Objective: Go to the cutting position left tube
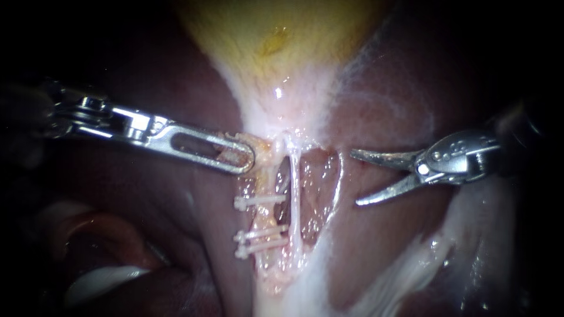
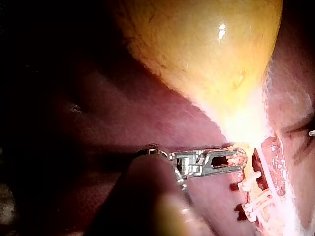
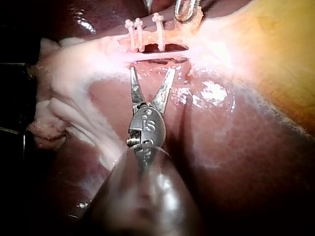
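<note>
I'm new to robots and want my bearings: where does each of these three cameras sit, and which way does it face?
Endoscope view: close to the tissue, facing the clipped tube under the gallbladder; left instrument and right instrument both show.
Left wrist view: on the left arm, looking along its own instrument toward the gallbladder.
Right wrist view: on the right arm, looking along its own instrument at the clipped tube.
Shared: all three show the clips.

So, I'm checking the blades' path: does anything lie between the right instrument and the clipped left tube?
Yes. The thin white right tube runs alongside the left tube, between it and the right instrument. In the right wrist view it lies crosswise ahead of the open jaws, with the clips beyond.
</note>
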Motion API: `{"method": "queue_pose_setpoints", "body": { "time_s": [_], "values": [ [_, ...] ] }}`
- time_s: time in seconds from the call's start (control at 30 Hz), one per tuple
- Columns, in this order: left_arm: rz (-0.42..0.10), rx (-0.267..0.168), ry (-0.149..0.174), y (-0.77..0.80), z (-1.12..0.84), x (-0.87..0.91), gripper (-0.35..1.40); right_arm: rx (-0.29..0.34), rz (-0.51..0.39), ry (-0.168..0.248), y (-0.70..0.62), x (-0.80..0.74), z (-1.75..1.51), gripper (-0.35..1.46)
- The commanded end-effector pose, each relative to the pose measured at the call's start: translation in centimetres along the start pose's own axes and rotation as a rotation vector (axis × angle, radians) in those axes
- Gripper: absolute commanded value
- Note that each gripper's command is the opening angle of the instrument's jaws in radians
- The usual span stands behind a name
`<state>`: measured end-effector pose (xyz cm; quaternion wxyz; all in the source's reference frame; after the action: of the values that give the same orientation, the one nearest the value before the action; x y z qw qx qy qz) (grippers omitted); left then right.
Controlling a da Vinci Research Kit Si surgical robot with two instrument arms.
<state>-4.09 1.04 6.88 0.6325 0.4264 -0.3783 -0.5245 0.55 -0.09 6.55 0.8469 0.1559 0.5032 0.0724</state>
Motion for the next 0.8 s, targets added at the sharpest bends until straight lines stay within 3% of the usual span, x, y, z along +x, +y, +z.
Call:
{"method": "queue_pose_setpoints", "body": {
  "time_s": [0.03,0.27,0.47,0.6,0.8],
  "values": [
    [0.000,0.003,0.001,-0.01,-0.03,0.00,-0.35,0.003,0.000,0.001,0.00,0.00,0.00,1.44],
    [-0.010,0.004,-0.002,-0.16,-0.36,-0.10,-0.35,0.005,0.000,0.001,0.00,0.00,0.00,1.44],
    [-0.031,0.009,-0.025,-0.43,-0.73,-0.18,-0.35,0.008,0.000,0.002,0.00,0.00,0.00,1.44],
    [-0.028,0.015,-0.031,-0.52,-0.77,-0.16,-0.35,0.011,0.000,0.003,0.00,0.00,0.00,1.44],
    [-0.028,0.015,-0.032,-0.52,-0.76,-0.15,-0.35,0.026,-0.006,0.007,-0.02,0.01,0.01,1.44]
  ]
}}
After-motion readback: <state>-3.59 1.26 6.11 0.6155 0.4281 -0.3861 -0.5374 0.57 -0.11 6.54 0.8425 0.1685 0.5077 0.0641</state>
